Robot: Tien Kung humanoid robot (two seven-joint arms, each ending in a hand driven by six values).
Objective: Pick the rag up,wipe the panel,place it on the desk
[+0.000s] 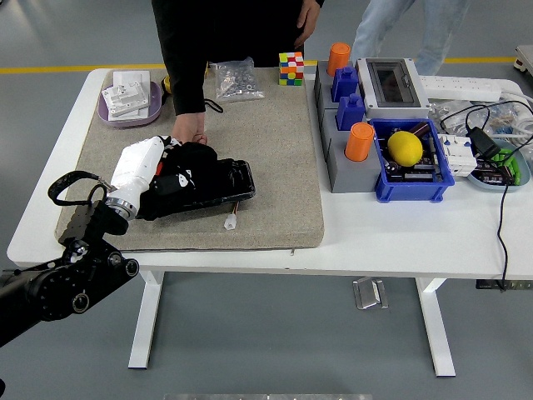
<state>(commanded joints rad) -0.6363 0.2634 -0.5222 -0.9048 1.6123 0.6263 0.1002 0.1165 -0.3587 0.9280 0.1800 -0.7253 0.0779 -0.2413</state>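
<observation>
1. Currently wiping: left hand [171, 172] closed around the black rag [190, 158], pressed onto the left and middle of the black panel [206, 185] lying on the grey mat [266, 158].
2. Right hand not visible.
3. Risk of contact: person's hand [190, 132] rests just beside the panel's far-left corner, touching or nearly touching the rag. Likely cause: a stroke directed toward the far edge.
4. Risk of panel sliding: appears braced only by that hand. Likely cause: excess downward or sideways force on the stroke.
5. Risk of snagging: small white connector [230, 222] on a short lead sits just beside the panel's near edge. Likely cause: rag dragged past that edge.
6. Risk of rag bunching or slipping loose: black on black, so grip depth cannot be judged.
</observation>
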